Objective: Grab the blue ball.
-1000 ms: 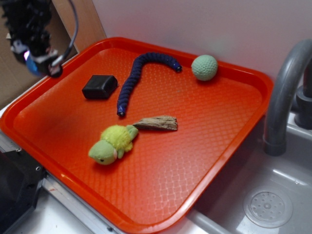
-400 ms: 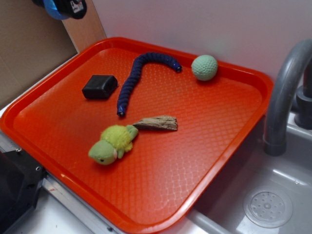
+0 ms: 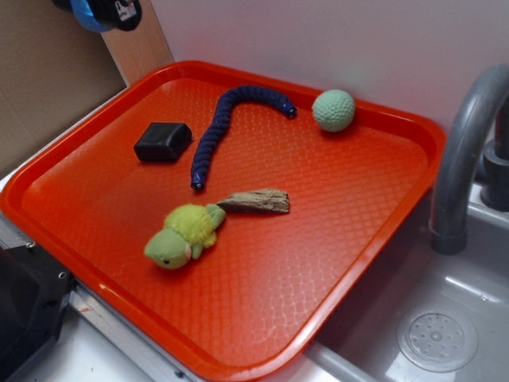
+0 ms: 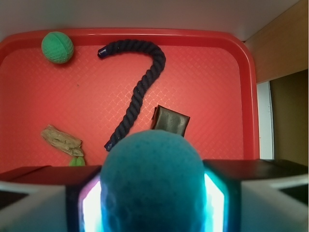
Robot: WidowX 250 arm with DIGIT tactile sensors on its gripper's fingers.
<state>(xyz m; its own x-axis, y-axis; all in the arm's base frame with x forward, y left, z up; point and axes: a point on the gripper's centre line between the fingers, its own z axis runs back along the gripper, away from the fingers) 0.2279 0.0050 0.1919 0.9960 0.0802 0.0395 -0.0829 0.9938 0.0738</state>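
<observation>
The blue ball (image 4: pixel 152 181), dimpled, fills the lower middle of the wrist view, squeezed between my two fingers. My gripper (image 4: pixel 152 193) is shut on it and held high above the orange tray (image 4: pixel 203 77). In the exterior view only the lower tip of my gripper (image 3: pixel 103 12) shows at the top left edge, with a sliver of the blue ball (image 3: pixel 83 14), up beyond the tray's (image 3: pixel 318 239) left far corner.
On the tray lie a pale green ball (image 3: pixel 333 110), a dark-blue snake-like toy (image 3: pixel 227 123), a black block (image 3: pixel 163 142), a piece of wood (image 3: pixel 256 200) and a yellow-green plush (image 3: pixel 184 235). A grey faucet (image 3: pixel 465 151) and sink (image 3: pixel 437 338) stand on the right.
My gripper with the blue ball rose and shifted toward the back over the last second, leaving all but its tip out of the exterior view. It has held still since 0.4 s ago.
</observation>
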